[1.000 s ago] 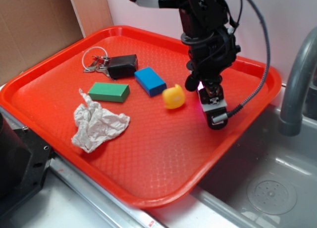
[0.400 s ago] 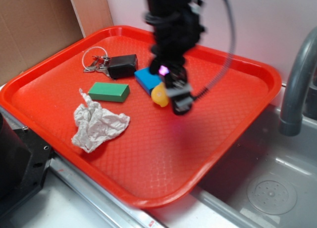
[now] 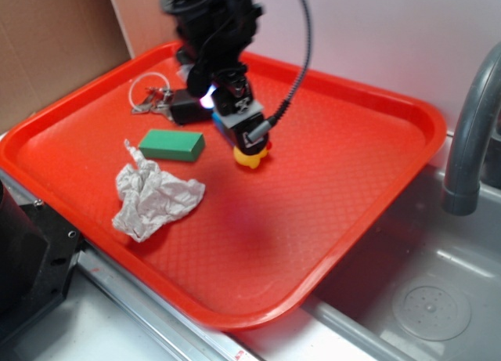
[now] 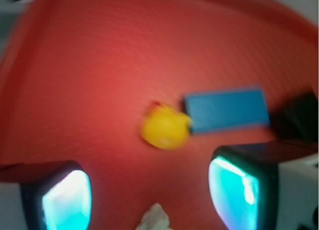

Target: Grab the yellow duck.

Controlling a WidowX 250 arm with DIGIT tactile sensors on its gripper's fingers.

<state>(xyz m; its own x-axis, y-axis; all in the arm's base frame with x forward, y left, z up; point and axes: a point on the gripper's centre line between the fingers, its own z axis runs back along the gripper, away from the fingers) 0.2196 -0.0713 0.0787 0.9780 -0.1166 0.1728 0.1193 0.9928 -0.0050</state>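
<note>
One task item, not yet secured: the yellow duck [image 4: 165,130] lies on the red tray [image 3: 376,173], touching or just beside one end of the blue block [image 4: 227,109].

Gripper [image 3: 249,135]: positioned above the duck, which in the exterior view shows only as a yellow sliver under the fingertips. In the wrist view the two fingers [image 4: 238,186] stand well apart, one at each lower corner, with bare tray between them and nothing clamped. The duck sits ahead of the gap, slightly off its centre line, and no finger appears to touch it. The wrist view is blurred, so fine contact cannot be judged with certainty.

Other items on tray: green block [image 3: 172,145], crumpled paper [image 3: 155,196], black fob with key ring [image 3: 168,102], all apart from the duck.

Progress, as judged: approach largely made; alignment incomplete; descent, closing and lift all outstanding.

Remaining work, as judged: bring the open jaws forward to straddle the duck, lower, then close. The neighbouring blue block leaves little room for a finger on that side, so a nudge or a slipped, rounded toy is the likely hazard.
</note>
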